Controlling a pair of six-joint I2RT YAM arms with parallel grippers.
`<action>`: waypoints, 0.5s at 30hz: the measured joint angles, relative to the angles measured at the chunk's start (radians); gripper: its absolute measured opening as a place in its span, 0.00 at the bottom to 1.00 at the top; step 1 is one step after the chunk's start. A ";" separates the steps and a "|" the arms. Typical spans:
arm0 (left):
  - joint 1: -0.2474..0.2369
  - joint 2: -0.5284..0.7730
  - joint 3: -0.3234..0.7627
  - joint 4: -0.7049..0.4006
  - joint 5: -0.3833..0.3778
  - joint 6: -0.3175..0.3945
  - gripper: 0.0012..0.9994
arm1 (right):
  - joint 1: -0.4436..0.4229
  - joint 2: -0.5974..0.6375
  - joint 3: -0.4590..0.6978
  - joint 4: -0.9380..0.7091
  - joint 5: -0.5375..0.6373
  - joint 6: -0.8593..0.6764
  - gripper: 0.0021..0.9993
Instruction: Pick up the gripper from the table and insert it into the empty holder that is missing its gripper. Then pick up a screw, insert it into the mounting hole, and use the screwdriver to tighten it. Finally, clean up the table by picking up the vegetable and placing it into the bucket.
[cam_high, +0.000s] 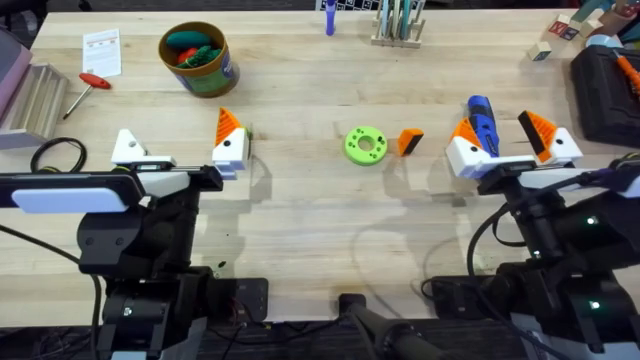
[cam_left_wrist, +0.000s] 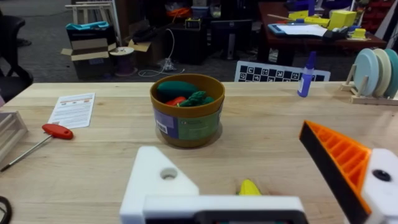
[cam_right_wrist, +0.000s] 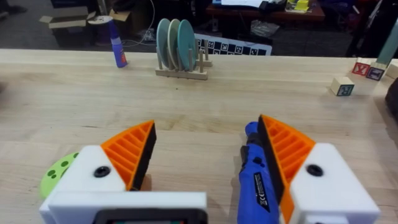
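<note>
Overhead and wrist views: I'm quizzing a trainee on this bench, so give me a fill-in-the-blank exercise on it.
1. The loose orange gripper lies just beside the bright ____ disc.
2. The left gripper carries only ____ orange pad.
3. The blue screwdriver lies between the ____ gripper's fingers.
4. The bucket stands ____.

Missing words: green; one; right; upright

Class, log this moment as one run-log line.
left gripper: open, one pad missing | right gripper: open beside screwdriver | orange pad: on table

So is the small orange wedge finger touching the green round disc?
Apart. Overhead shows bare table between the orange wedge finger and the green disc.
</note>
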 joint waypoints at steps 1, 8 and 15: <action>0.000 0.000 0.000 0.000 0.000 0.000 0.99 | 0.000 0.000 0.000 0.000 0.000 0.000 0.98; 0.000 0.000 0.000 0.000 0.000 0.000 0.99 | 0.000 0.000 0.001 -0.005 0.000 0.000 0.98; 0.000 0.000 0.003 0.019 0.009 0.000 0.99 | 0.000 0.000 0.004 0.045 0.000 0.000 0.98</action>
